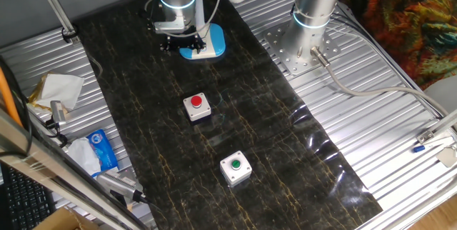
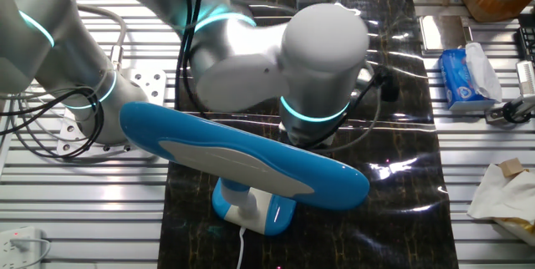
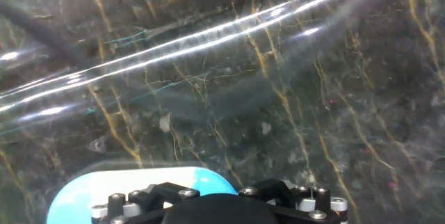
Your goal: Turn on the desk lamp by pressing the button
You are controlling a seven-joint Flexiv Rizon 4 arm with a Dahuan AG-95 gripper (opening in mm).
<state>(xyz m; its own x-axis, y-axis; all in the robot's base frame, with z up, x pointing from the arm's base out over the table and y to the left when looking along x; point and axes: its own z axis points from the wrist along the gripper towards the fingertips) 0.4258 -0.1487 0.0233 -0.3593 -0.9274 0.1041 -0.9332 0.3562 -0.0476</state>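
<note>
The desk lamp stands at the far end of the dark marbled mat, and its light-blue base with a white top plate [image 1: 207,44] shows in one fixed view. In the other fixed view its long blue-and-white head [image 2: 242,156] fills the foreground above the base [image 2: 255,209]. My gripper [image 1: 183,43] hangs right over the left part of the base, close to it or touching it. The hand view shows only the black gripper body [image 3: 222,206] low over the blue-and-white base [image 3: 118,186]. The fingertips and the button are hidden.
A grey box with a red dome button [image 1: 197,106] and one with a green dome button [image 1: 235,167] sit on the mat nearer the front. A second arm's base [image 1: 310,41] stands at the right. A blue tissue pack [image 1: 102,150] and crumpled paper [image 1: 57,89] lie at the left.
</note>
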